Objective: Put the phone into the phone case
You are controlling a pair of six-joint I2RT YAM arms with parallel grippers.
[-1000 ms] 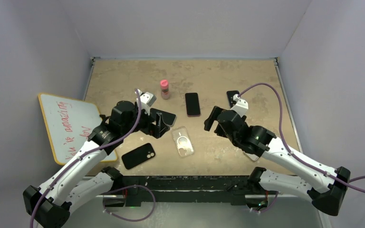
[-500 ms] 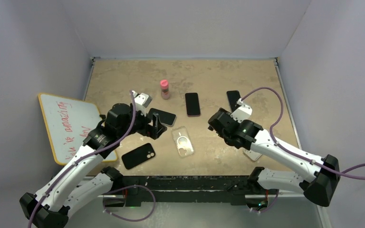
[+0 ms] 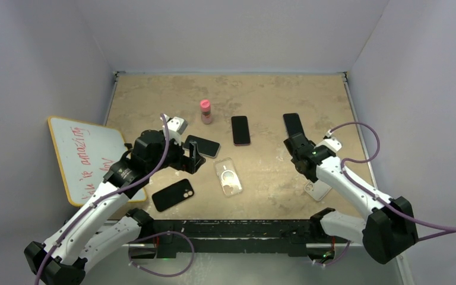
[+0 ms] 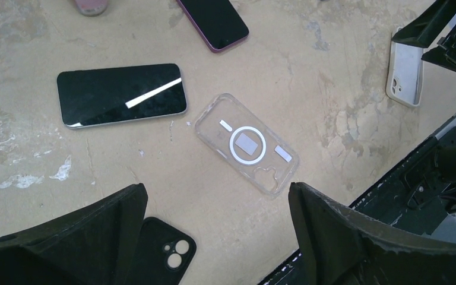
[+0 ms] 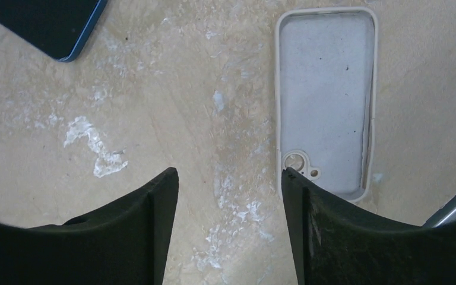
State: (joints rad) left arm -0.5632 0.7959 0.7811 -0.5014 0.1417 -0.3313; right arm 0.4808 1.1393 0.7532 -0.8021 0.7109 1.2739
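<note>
The clear plastic phone case (image 4: pixel 246 144) lies empty on the tan table (image 4: pixel 332 89) near a silver-edged black phone (image 4: pixel 122 95). The pale grey phone case (image 5: pixel 326 101) lies open side up, also empty. The left gripper (image 4: pixel 214 190) hangs over the clear case with its fingers wide apart and holding nothing, while the right gripper (image 5: pixel 228 178), just beside the grey case, has its fingers apart over bare table.

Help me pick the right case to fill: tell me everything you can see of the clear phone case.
The clear phone case lies flat and empty on the tan tabletop, turned diagonally, near the middle. It looks like transparent plastic with rounded corners. It has a white ring around a pale square, a short white bar on either side of the ring, and a camera cutout at one end. Only the tabletop touches it.
</note>
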